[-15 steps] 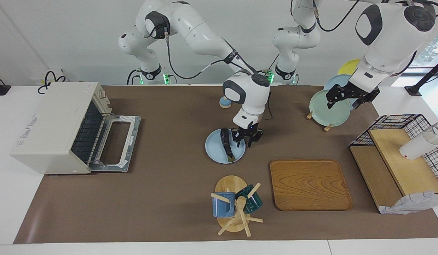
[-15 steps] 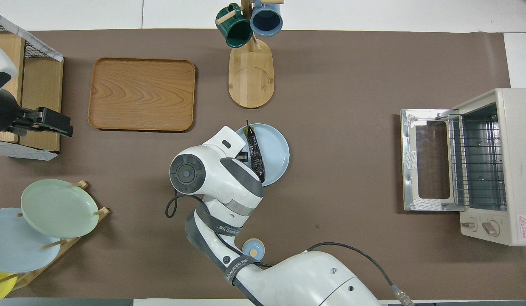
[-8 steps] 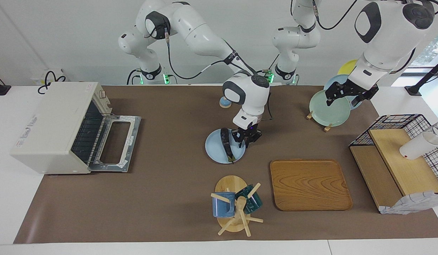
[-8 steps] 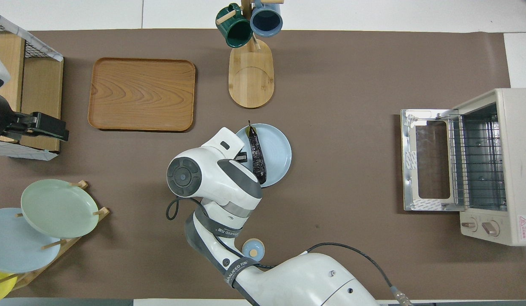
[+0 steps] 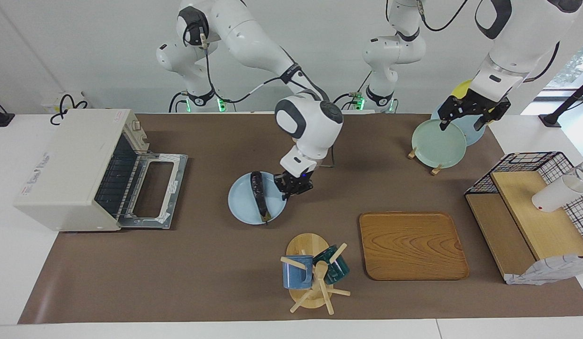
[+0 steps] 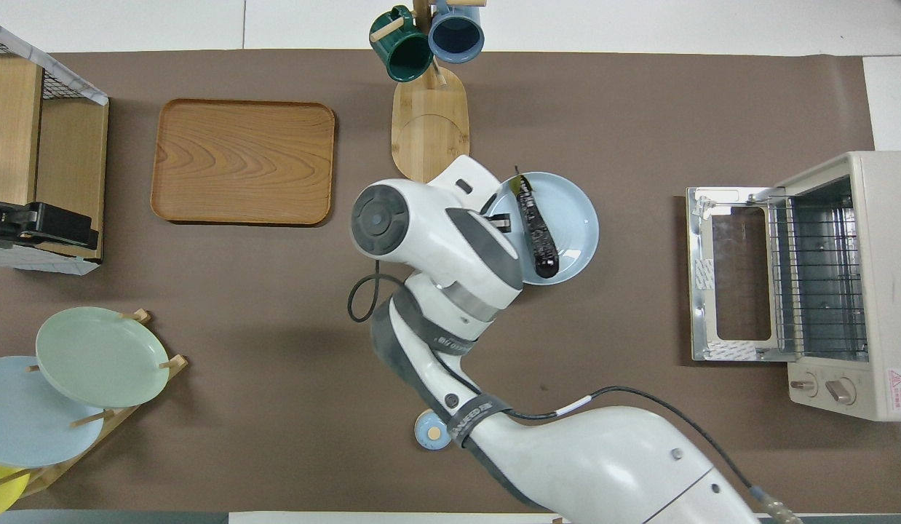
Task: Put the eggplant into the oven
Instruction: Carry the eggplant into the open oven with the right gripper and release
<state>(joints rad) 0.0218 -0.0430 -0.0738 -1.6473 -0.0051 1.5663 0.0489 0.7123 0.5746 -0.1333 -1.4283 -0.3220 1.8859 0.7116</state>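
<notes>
The eggplant (image 5: 259,196) lies on a light blue plate (image 5: 242,207), in front of the oven (image 5: 70,167), whose door (image 5: 152,190) is folded down open, wire rack visible inside. The right gripper (image 5: 294,184) is at the plate's rim, on the side away from the oven, fingertips pressed together on that rim; it does not touch the eggplant. The left gripper (image 5: 473,110) hangs w/ fingers spread high up by the wooden shelf, well apart from the oven.
</notes>
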